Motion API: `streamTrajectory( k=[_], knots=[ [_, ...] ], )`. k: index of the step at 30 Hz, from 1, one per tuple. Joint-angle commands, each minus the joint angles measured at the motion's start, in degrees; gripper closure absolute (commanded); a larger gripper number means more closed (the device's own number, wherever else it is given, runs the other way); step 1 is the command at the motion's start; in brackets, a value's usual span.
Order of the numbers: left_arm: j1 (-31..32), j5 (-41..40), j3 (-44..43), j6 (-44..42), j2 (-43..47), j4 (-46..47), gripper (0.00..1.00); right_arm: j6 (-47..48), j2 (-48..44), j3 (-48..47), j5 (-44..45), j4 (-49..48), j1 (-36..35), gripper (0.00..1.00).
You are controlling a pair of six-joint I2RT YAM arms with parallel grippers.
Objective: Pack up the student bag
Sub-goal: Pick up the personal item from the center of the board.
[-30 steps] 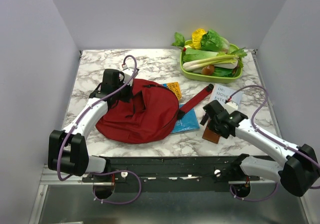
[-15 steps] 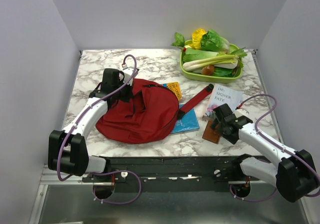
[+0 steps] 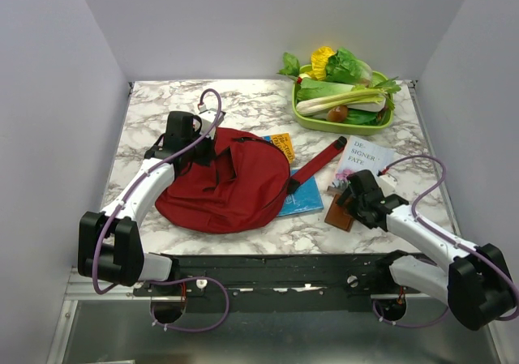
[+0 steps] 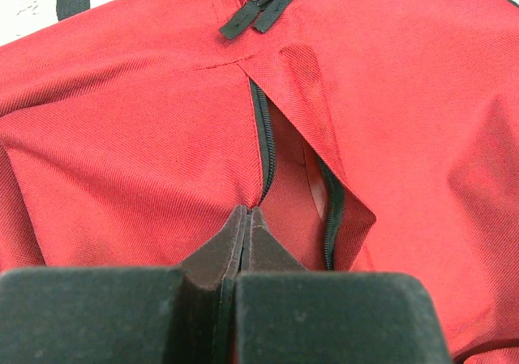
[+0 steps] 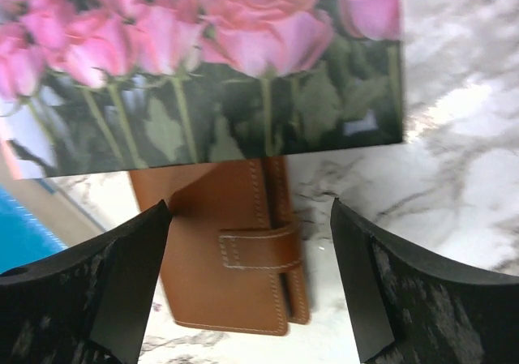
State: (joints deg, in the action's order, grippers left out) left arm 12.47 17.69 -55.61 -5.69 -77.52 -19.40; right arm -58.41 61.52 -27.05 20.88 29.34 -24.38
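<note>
- Student bag [image 4: 146, 137]: woven red cloth, matt, with a fine rough grain; the zip [image 4: 263, 145] tape and teeth are recorded as black.
- Brown case [image 5: 243, 275]: a smooth, leather-like skin with a soft sheen is noted; the seams are stitched in pale thread.
- Book cover [image 5: 211, 72]: smooth printed paper.
- Table [image 3: 243, 104]: marble-patterned top, smooth, faintly glossy.
- Tray [image 3: 340, 127], far right: green plastic, glossy.
- Left gripper [image 4: 246, 218]: the fingers are recorded as matt black, dull finish.

student bag [image 3: 235, 187] dark red | wallet [image 5: 239, 271] tan | table [image 3: 251, 104] grey-veined marble
</note>
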Motion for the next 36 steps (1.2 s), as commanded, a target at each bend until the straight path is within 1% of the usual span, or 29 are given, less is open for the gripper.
streamTrajectory(
  k=[1, 3, 7, 13, 14, 16, 17, 20, 24, 28, 36],
  knots=[
    [-0.3, 2.1, -1.8, 0.9, 0.2, -0.4, 1.00, -1.6, 1.1, 5.1, -9.2, -10.3, -0.2, 0.14],
    [-0.3, 2.0, -1.8, 0.9, 0.3, -0.6, 1.00, -1.6, -0.3, 7.1, -11.1, -13.6, -0.2, 0.18],
    [-0.3, 2.2, -1.8, 0.9, 0.4, -0.6, 1.00, -1.6, 0.1, 7.4, -11.9, -14.2, -0.2, 0.22],
    [-0.3, 2.1, -2.0, 0.9, 0.5, -0.7, 1.00, -1.1, 0.4, 7.4, -14.2, -16.4, -0.5, 0.35],
    [-0.3, 2.0, -1.9, 0.9, 0.6, -0.6, 1.00, -1.0, -0.6, 7.4, -14.5, -16.5, -0.7, 0.39],
    [-0.3, 1.9, -1.8, 0.9, 0.6, -0.6, 1.00, -0.6, -2.2, 7.5, -14.6, -16.4, -0.8, 0.43],
    [-0.3, 1.8, -1.8, 0.9, 0.5, -0.6, 1.00, -0.5, -4.3, 7.6, -14.6, -16.2, -0.9, 0.46],
    [-0.3, 2.0, -1.8, 1.0, 0.3, -0.5, 1.00, 0.8, -8.0, 8.2, -14.7, -15.5, -1.1, 0.50],
    [-0.3, 2.1, -1.9, 1.4, 0.1, -0.1, 1.00, 1.5, -14.4, 9.6, -16.0, -14.6, -1.1, 0.51],
    [-0.2, 2.2, -2.1, 1.6, -0.3, 0.0, 1.00, 2.1, -16.9, 11.5, -19.0, -16.6, -1.2, 0.51],
    [0.1, 2.2, -2.7, 1.9, -0.4, -0.2, 1.00, 4.4, -15.3, 10.7, -22.6, -19.9, -2.0, 0.52]
  ],
)
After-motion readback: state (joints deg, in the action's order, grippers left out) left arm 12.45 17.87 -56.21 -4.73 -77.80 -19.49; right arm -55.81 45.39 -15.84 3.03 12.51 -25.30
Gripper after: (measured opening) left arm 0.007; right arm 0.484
